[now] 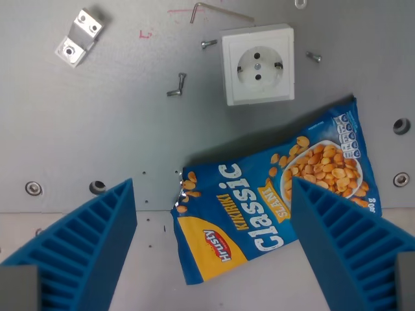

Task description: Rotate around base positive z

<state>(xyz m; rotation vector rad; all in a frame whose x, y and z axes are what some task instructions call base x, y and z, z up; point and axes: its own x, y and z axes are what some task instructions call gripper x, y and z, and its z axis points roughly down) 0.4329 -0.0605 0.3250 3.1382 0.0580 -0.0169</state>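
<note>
1. Two blue ribbed fingers [84, 249] fill the bottom corners of my wrist view, one at the wrist view's left and one at the wrist view's right.
2. My gripper [214, 246] has its jaws spread wide apart, with nothing held between them.
3. I see a blue peanut bag [259, 207] lying flat on the grey bench [97, 129], tilted so its printed word "Classic" runs up toward the wrist view's left.
4. One end of the bag sits in the gap between the fingers, and its right-hand part is hidden behind the finger on the wrist view's right. I cannot tell whether that finger touches the bag or only hangs above it.
5. Its torn silver edge shows at the bag's upper left corner, near the middle of the frame.
6. A white wall socket [258, 63] lies face up on the bench just above the bag, apart from it.
7. I count four small screws around the socket: one [209, 43] just beside its upper left corner, one [314, 57] just off its right side, and two [176, 85] lower down to its left.
8. An Allen key [217, 11] lies near the top edge, above the socket.
9. A bent metal bracket [79, 37] with holes rests at the top of the wrist view's left, well apart from everything else.
10. Bolt holes dot the bench, including one [402, 126] at the wrist view's right edge.
</note>
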